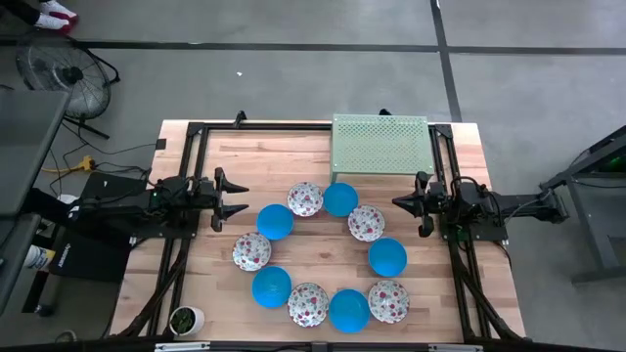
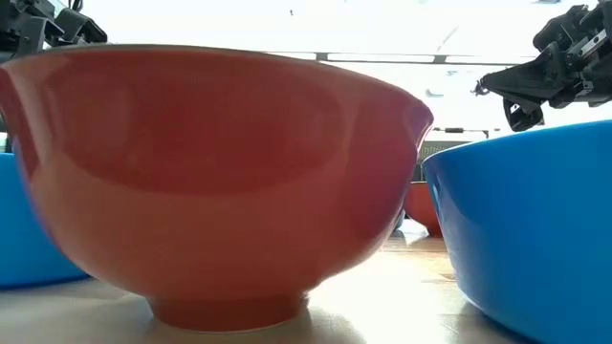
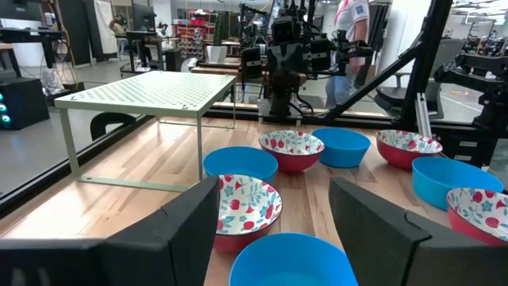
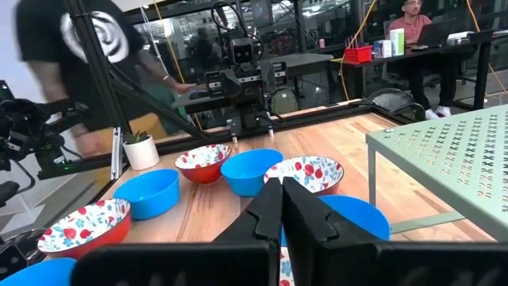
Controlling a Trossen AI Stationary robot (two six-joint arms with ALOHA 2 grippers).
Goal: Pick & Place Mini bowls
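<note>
Ten mini bowls stand in a ring on the wooden table (image 1: 196,274). Some are plain blue, such as one at the ring's left (image 1: 276,221) and one at its right (image 1: 388,257). The others are white with red floral speckles, such as one at the far side (image 1: 305,199) and one at the near side (image 1: 308,304). All rest upright on their feet. My left gripper (image 1: 240,200) hovers open at the ring's left side, its fingers (image 3: 182,230) on either side of empty air above bare table. My right gripper (image 1: 398,202) is shut at the ring's right side, above bare table.
A pale green perforated rack (image 1: 381,145) stands at the table's far edge, between the arms. A small white cup with a green plant (image 1: 186,320) sits at the near left corner. Black frame rails (image 1: 186,156) run along the table's sides. People stand and sit in the room beyond (image 4: 87,48).
</note>
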